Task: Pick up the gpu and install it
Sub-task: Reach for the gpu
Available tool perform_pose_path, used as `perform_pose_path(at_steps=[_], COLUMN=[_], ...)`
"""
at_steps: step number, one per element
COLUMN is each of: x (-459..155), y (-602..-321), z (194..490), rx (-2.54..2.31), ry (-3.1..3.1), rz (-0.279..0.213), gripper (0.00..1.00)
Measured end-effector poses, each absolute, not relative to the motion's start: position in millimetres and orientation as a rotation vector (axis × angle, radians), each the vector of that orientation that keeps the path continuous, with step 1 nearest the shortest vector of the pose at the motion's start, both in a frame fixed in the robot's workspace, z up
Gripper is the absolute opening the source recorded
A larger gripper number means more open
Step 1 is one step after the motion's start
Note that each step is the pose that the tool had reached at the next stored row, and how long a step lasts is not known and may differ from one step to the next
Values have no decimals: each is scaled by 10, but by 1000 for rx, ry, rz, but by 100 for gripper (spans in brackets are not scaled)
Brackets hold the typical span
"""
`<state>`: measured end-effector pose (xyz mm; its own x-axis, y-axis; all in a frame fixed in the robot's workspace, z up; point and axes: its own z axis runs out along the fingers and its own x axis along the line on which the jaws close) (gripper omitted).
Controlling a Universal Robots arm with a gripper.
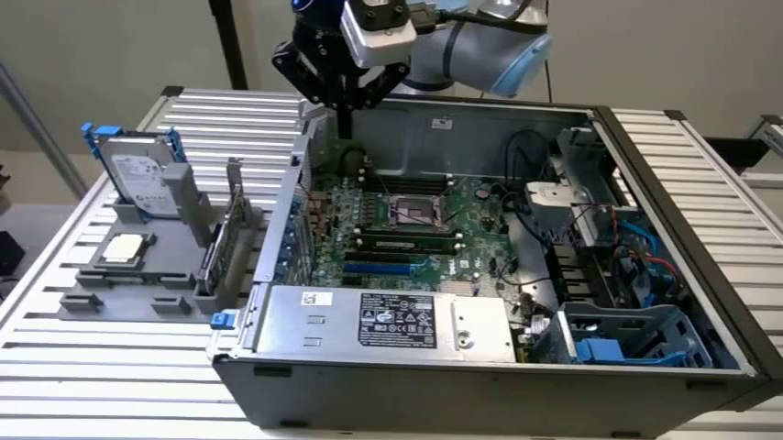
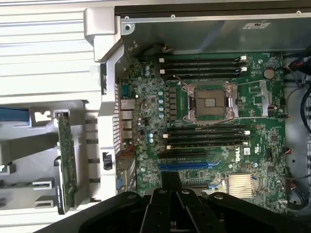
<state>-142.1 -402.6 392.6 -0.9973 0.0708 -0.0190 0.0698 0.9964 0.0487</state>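
Observation:
The gpu (image 1: 229,240) stands on edge in a grey holder (image 1: 123,289) outside the case, at the exterior view's left. In the wrist view the gpu (image 2: 66,160) shows edge-on as a long green board. My gripper (image 1: 347,124) hangs shut and holding nothing over the far left corner of the open computer case (image 1: 490,128), well above and behind the gpu. Seen from the wrist, the gripper (image 2: 171,182) points down at the motherboard (image 2: 252,121), near a blue expansion slot (image 2: 187,165).
A silver hard drive (image 1: 141,179) with blue rails stands upright in the holder, and a small square CPU chip (image 1: 126,247) lies beside it. Inside the case are a power supply (image 1: 391,321), drive cages (image 1: 636,335) and cables (image 1: 538,156). A slatted table (image 1: 110,385) carries everything.

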Motion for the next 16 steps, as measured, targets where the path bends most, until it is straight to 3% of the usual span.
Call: perform_pose_path(at_steps=[16], x=[-2144], y=[-4179], z=[3909], rx=[110], ry=[3117], rz=[75], gripper=[0])
